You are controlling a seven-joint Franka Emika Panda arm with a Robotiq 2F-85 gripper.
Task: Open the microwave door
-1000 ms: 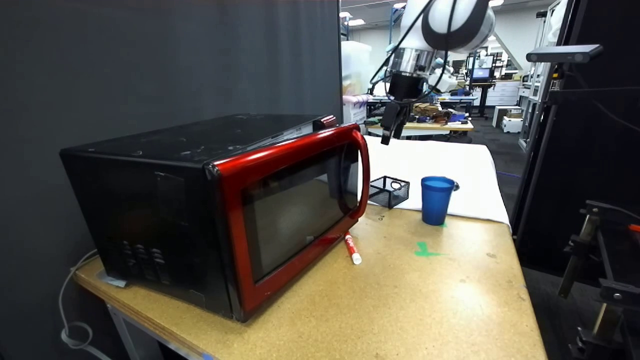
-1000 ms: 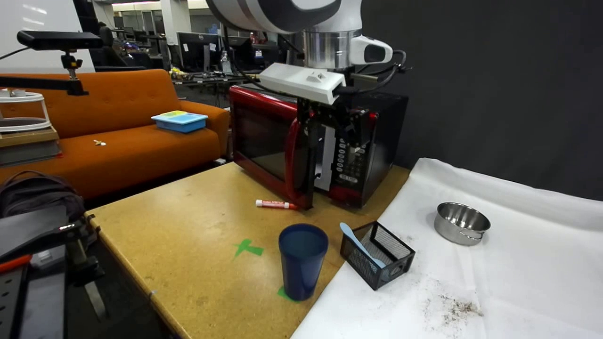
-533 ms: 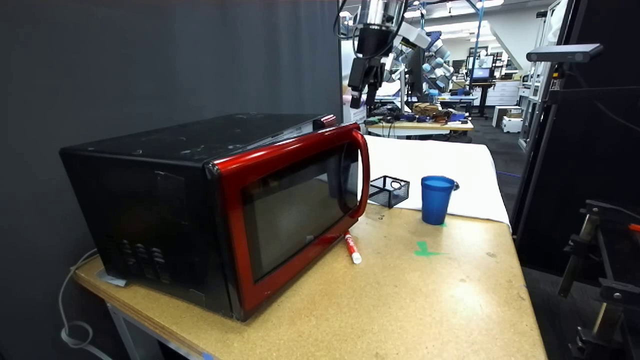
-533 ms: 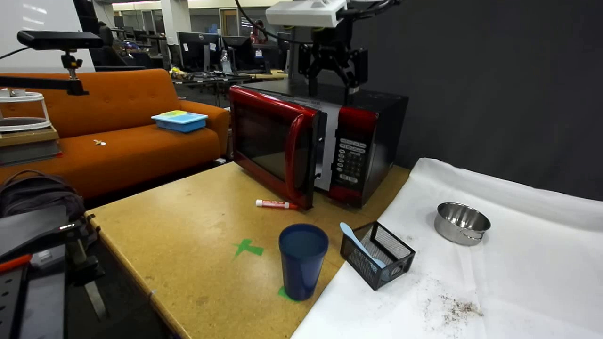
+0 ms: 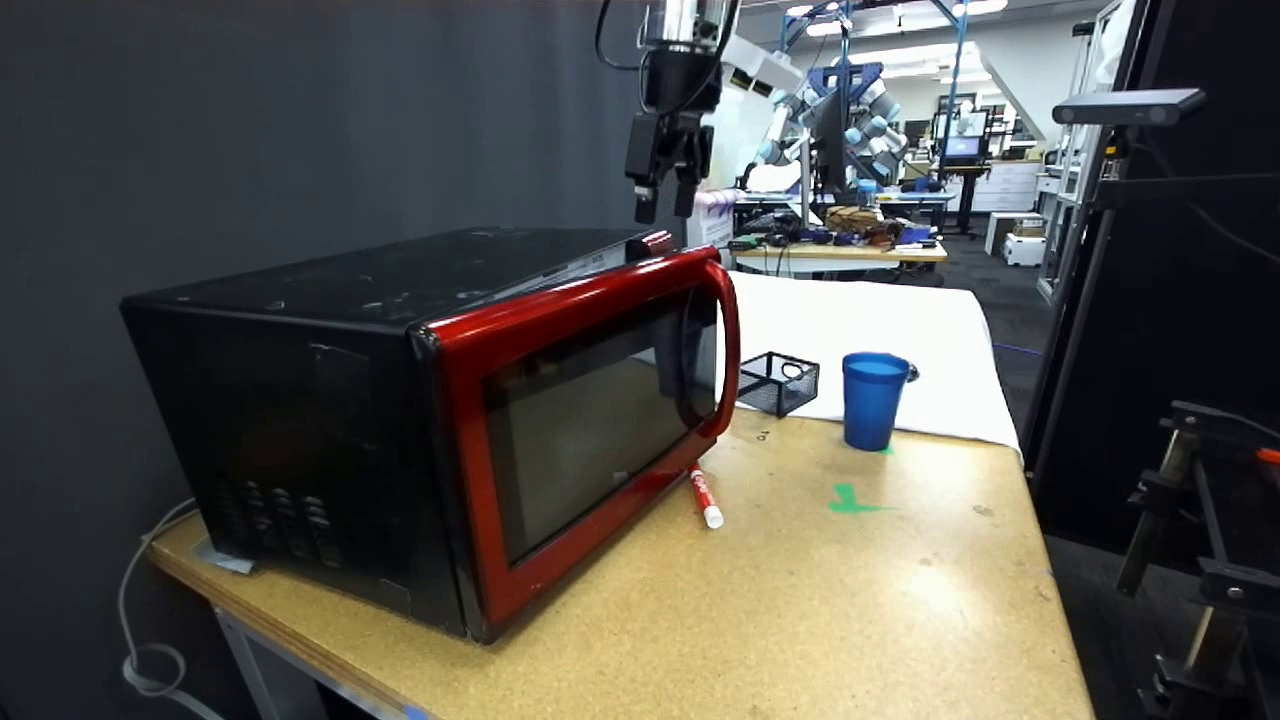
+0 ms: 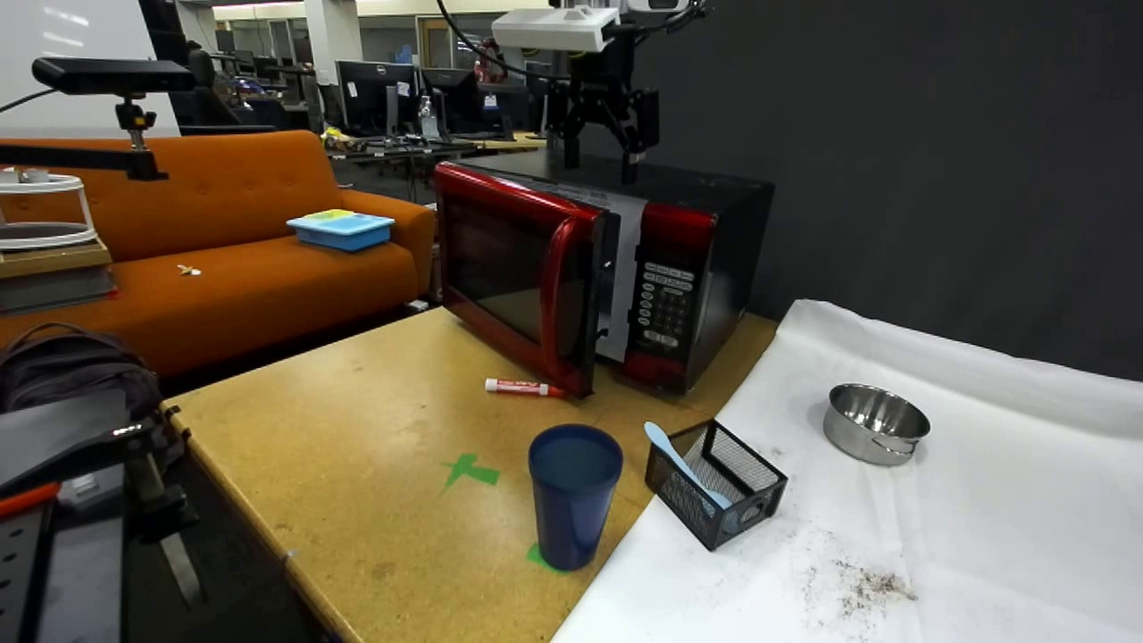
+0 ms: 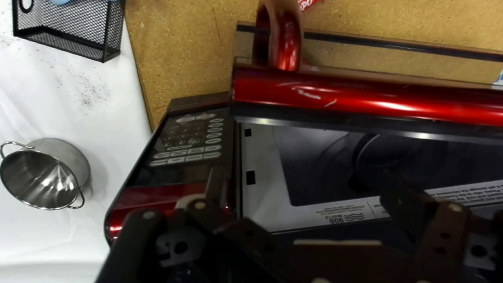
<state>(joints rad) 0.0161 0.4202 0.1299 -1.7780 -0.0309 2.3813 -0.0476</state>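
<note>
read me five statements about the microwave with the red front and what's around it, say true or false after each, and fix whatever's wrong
1. The microwave door stands ajar. True.
2. The gripper is closed on the door handle. False: the gripper is open, higher up than the door handle and not touching it.
3. A light-blue utensil leans in the black mesh basket. True.
4. The blue cup lies on its side. False: the blue cup stands upright.
5. The metal bowl rests on the white sheet. True.
</note>
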